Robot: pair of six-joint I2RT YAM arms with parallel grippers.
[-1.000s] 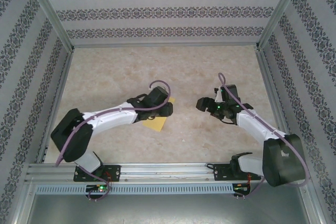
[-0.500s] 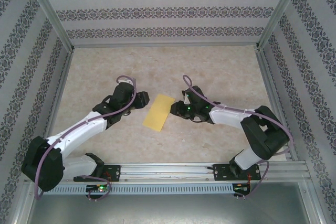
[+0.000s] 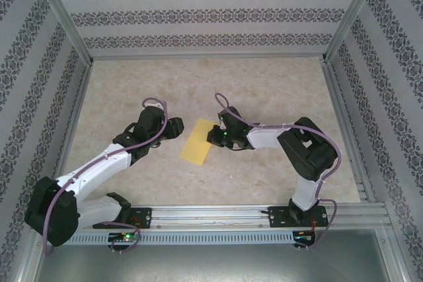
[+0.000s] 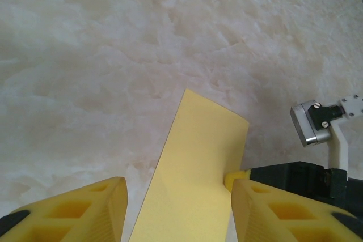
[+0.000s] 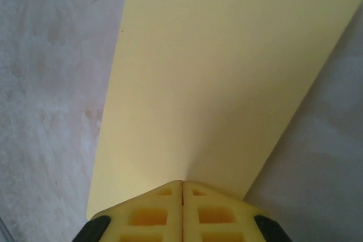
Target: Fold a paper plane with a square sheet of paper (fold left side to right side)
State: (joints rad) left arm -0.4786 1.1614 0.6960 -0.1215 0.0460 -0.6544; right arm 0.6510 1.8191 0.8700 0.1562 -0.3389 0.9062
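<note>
Folded yellow square sheet of paper (image 3: 198, 143) lay flat as 1 narrow rectangle mid-table (image 3: 264, 90). Left gripper (image 3: 175, 128) sat just beside its left edge, fingers (image 4: 85, 202) spread. Right gripper (image 5: 182, 188) had its pads pressed together, tips on the sheet's right edge.

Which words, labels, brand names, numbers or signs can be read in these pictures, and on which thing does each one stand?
None: no text can be read in any view.
The yellow sheet of paper is plain, with no print.
The walls bear bands of ornament, not letters.
The circuit board at the left arm's base is too small to read.
The metal block with screws shows no mark.
</note>
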